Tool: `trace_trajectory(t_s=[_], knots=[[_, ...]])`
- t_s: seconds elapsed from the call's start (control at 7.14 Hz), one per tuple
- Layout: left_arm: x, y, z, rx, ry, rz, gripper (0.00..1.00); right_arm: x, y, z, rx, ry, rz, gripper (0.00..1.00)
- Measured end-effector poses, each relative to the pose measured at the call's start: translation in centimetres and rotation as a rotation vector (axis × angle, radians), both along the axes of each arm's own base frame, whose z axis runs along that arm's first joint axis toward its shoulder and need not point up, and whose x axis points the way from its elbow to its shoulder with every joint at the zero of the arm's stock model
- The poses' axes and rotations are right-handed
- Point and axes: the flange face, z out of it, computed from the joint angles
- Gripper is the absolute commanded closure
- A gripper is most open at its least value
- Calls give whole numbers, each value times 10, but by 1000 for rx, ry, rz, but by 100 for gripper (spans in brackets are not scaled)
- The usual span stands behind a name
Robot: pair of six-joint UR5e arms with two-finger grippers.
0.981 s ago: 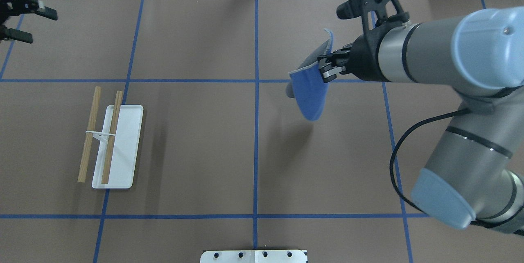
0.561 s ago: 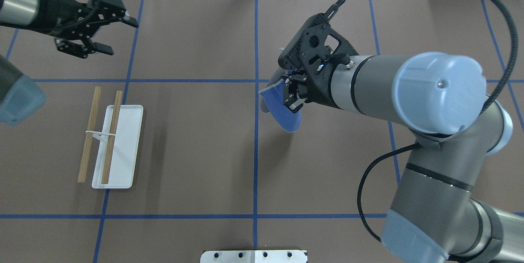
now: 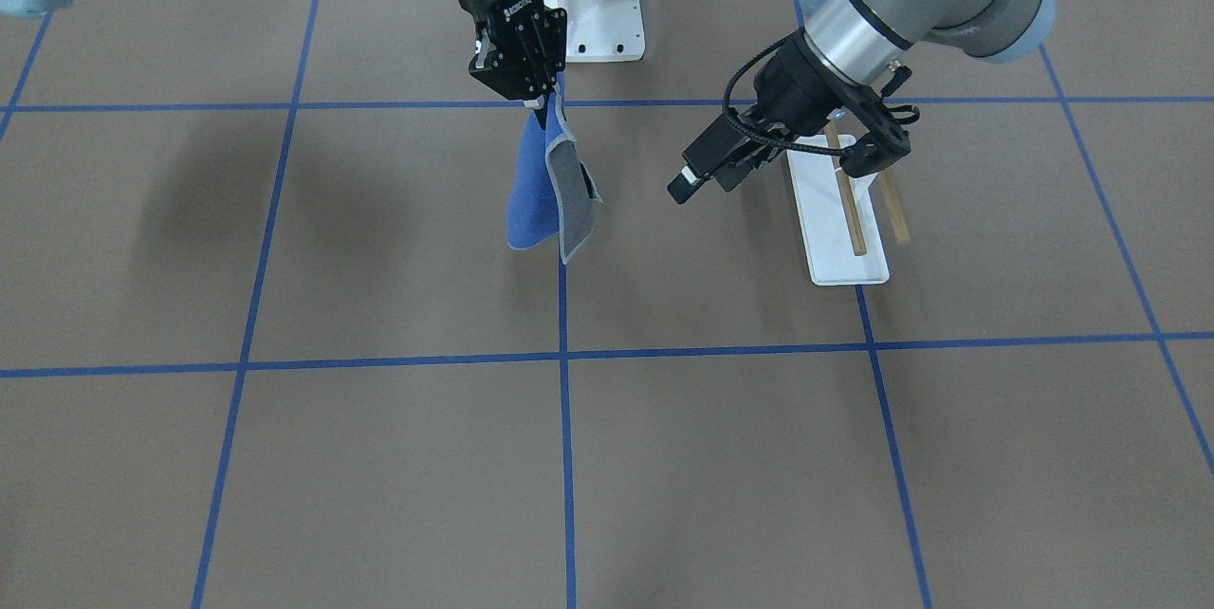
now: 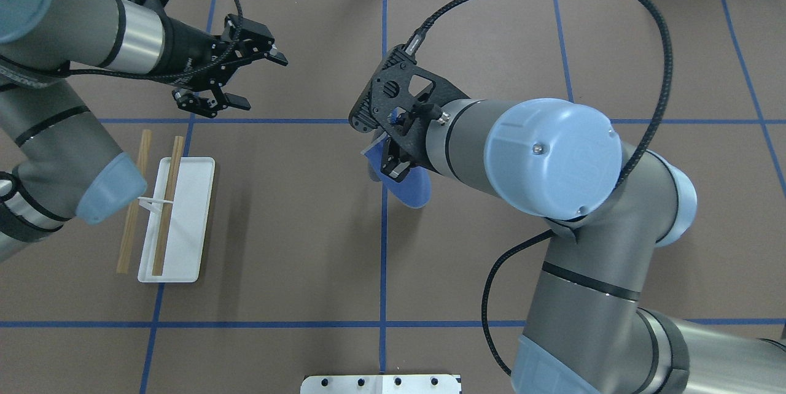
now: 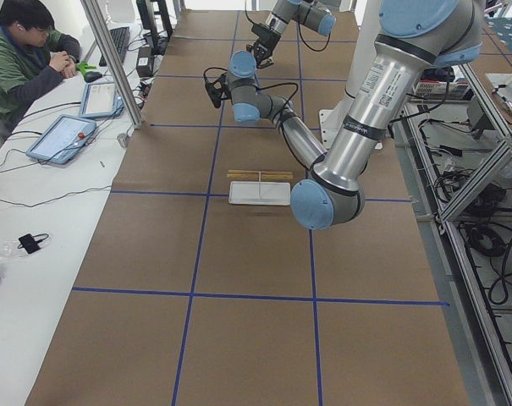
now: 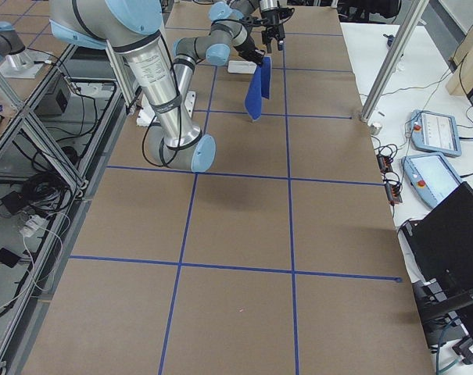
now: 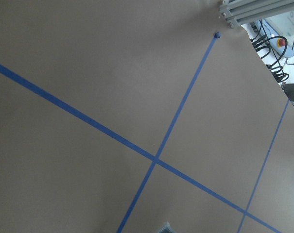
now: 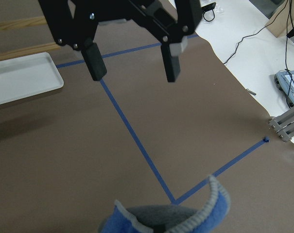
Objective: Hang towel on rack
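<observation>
Brown-papered table (image 4: 295, 228), gridded with blue tape lines (image 4: 383, 259). At left in the overhead view, left gripper (image 4: 261, 81) above the paper on the far side of the rack (image 4: 184, 247), jaws spread wide and holding nothing. Next, nearer the robot, the rack itself: a white tray base with two wooden rails (image 4: 170, 197) held side by side above it on a white support. Near the centre line, right gripper (image 4: 393, 164) pointing down, clamped on the top edge of the towel (image 4: 412, 190). Hanging down from those jaws in the front-facing view, blue face toward the robot's right, a grey flap with light edging folded toward the rack side. Well apart from the rack, with open paper between. From the right wrist camera, grey and blue folds at the bottom edge, the spread left gripper straight ahead.
</observation>
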Motion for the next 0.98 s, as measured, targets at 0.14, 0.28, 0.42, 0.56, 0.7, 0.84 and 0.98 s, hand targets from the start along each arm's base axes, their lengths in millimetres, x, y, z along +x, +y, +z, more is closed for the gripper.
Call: trace_trajectory(t_s=[0.14, 0.28, 0.42, 0.56, 0.7, 0.84, 0.98], knots=[[16, 6, -15, -21, 22, 1, 2, -5, -2, -1, -1, 3, 2, 100], [31, 10, -28, -42, 42, -7, 2, -8, -1, -2, -3, 3, 2, 100], [48, 18, -37, -49, 53, -15, 2, -10, 1, -3, -3, 1, 2, 100], [62, 26, -42, -54, 58, -11, 2, -16, 7, -3, 4, 3, 10, 100], [69, 29, -44, -63, 61, -8, 7, -21, 13, -4, 13, 5, 22, 100], [73, 31, -44, -71, 62, -6, 24, -24, 17, -5, 19, 5, 28, 100], [74, 31, -44, -76, 61, -7, 47, -25, 19, -5, 22, 4, 30, 100]])
